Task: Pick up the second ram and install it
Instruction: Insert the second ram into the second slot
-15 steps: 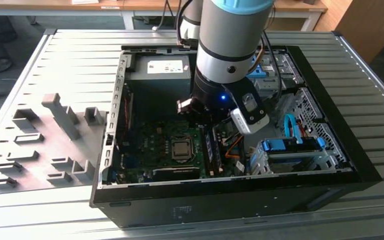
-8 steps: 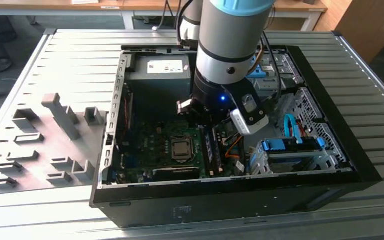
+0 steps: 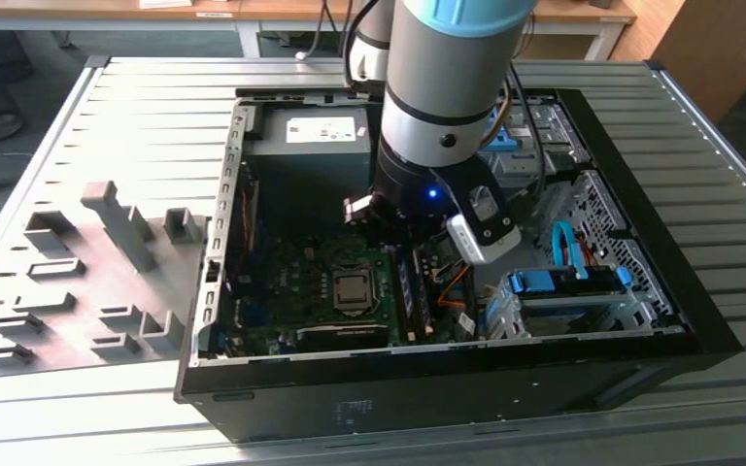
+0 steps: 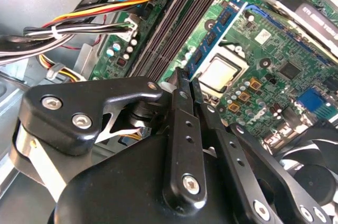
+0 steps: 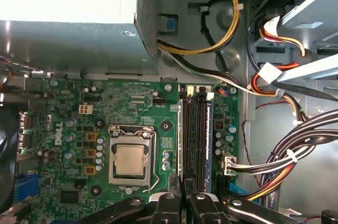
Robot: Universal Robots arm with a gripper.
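Risk: judged from the alignment, a slightly skewed board could jam against the slot walls or bend; the cause would be any tilt as the gripper [image 5: 184, 198] stands over the slots.
Gripper: fingers pressed nearly together, pinching the second ram [image 4: 184, 78] edge-on, a thin dark strip between the pads in both wrist views.
Ram position: directly above the memory slots [image 5: 196, 131], beside the CPU socket [image 5: 130, 159].
Motherboard [image 5: 79, 123]: lies flat inside the open computer case [image 3: 645, 282].
Beyond: power supply [image 3: 319, 131], grey fixture blocks [image 3: 101, 262] on the surface [image 3: 152, 107].
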